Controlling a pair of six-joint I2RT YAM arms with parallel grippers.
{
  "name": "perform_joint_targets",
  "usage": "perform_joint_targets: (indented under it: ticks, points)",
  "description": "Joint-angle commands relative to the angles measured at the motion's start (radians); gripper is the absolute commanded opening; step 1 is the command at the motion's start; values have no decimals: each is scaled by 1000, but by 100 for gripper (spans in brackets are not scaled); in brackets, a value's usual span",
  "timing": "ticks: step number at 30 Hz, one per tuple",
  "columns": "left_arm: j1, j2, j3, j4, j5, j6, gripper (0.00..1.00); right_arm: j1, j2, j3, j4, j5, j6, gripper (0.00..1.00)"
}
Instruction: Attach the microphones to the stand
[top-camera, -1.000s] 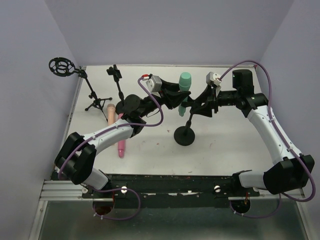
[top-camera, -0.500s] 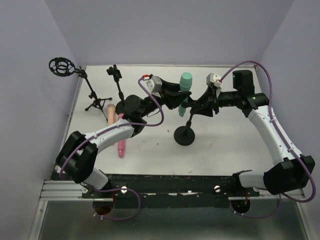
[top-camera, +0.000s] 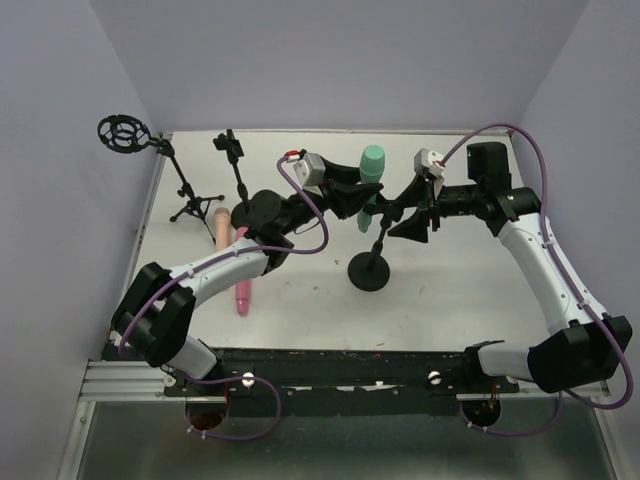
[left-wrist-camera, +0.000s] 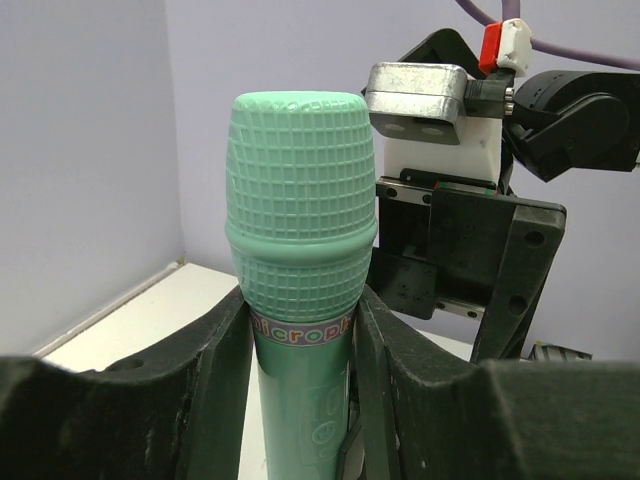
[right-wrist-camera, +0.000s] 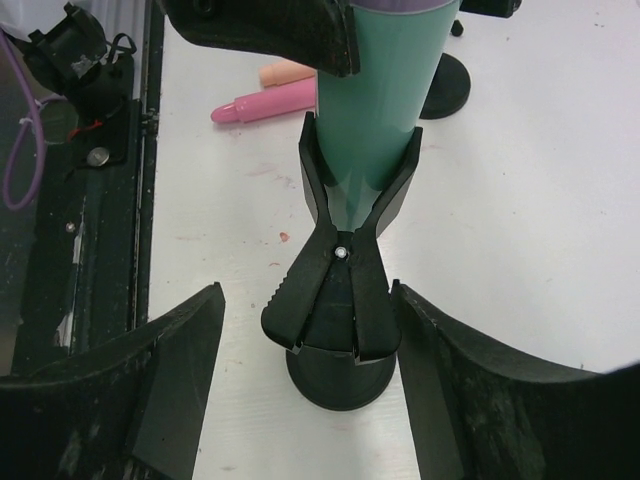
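The mint green microphone (top-camera: 371, 170) stands upright over the round-based stand (top-camera: 368, 272). My left gripper (top-camera: 358, 195) is shut on it just below the head, as the left wrist view shows (left-wrist-camera: 300, 310). In the right wrist view the stand's black clip (right-wrist-camera: 340, 190) is closed round the green body (right-wrist-camera: 375, 80). My right gripper (right-wrist-camera: 310, 350) is open, its fingers (right-wrist-camera: 170, 380) apart on either side of the clip handles (right-wrist-camera: 335, 300) without touching them. The pink microphone (top-camera: 242, 290) and the pale peach one (top-camera: 221, 225) lie on the table at the left.
A tripod stand with a ring shock mount (top-camera: 125, 133) stands at the back left. A second stand with a clip (top-camera: 230, 145) and round base (top-camera: 262, 207) is beside it. The side walls are close. A black rail (top-camera: 330, 360) runs along the near edge.
My right gripper has opened wider but is still at the clip handles. The left gripper and the green microphone have stayed put.
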Motion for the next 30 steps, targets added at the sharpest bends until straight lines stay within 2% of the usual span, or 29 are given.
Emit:
perform_joint_targets:
  ticks: [1,4,5,9,12,21,30]
  points:
    - [-2,-21,-12,-11,25,15,0,-19,-16,36,-54,8,-31,74]
    - [-2,-22,-12,-12,28,17,0,-21,-10,51,-90,3,-65,67]
    - [-2,-24,-12,-12,28,17,0,-21,-7,56,-101,-3,-78,61]
    - [-2,-16,-6,-11,31,11,0,-21,-1,61,-121,-23,-95,27]
    - [-2,-7,-6,6,37,-4,0,-21,2,59,-124,-32,-101,17]
    - [-29,13,-12,42,41,-28,0,-21,1,33,-29,-17,4,10]
    - [-58,31,-18,66,15,-43,0,-21,-8,-5,20,-32,43,12]
